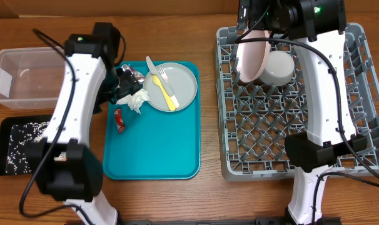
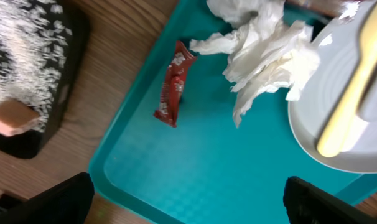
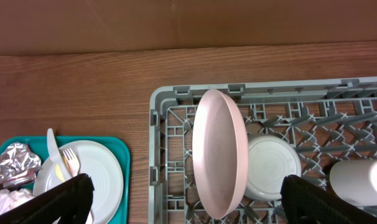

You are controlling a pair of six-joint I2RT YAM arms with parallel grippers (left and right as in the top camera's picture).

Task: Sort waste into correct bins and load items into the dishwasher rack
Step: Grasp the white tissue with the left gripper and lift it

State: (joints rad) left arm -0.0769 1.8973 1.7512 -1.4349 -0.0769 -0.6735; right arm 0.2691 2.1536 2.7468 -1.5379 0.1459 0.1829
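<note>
Looks like we're mid waste-sorting here. The left fingers [image 2: 51, 199] are spread wide with nothing in them, hanging over the left edge of the teal tray [image 1: 152, 150]. The red packet [image 2: 173, 84] and crumpled napkin [image 2: 269, 56] lie just ahead of them on the tray, and the foil ball [image 3: 14, 162] is tucked beside the grey-green plate [image 1: 183, 87].

The rice [image 2: 27, 43] and orange cube [image 2: 11, 118] are in the black tray [image 1: 3, 131]. The clear tub [image 1: 8, 94] looks empty from above.

Over on the other side, a pale pinkish plate [image 3: 219, 162] stands on edge in the rack [image 3: 300, 89], with a small bowl [image 3: 272, 165] right beside it and a cup [image 3: 363, 180] further along. The right fingers [image 3: 51, 199] are wide open too and clear of the plate, so that bit looks done.

My guess for the next move: drop down onto the packet or napkin, pinch it, and carry it to a bin. The packet lies flat, so it'll need a low grab. The yellow utensil [image 1: 164, 92] and pale cutlery [image 1: 153, 65] aren't loaded yet.

The packet has some pale print on it, but it's too blurry to read.
</note>
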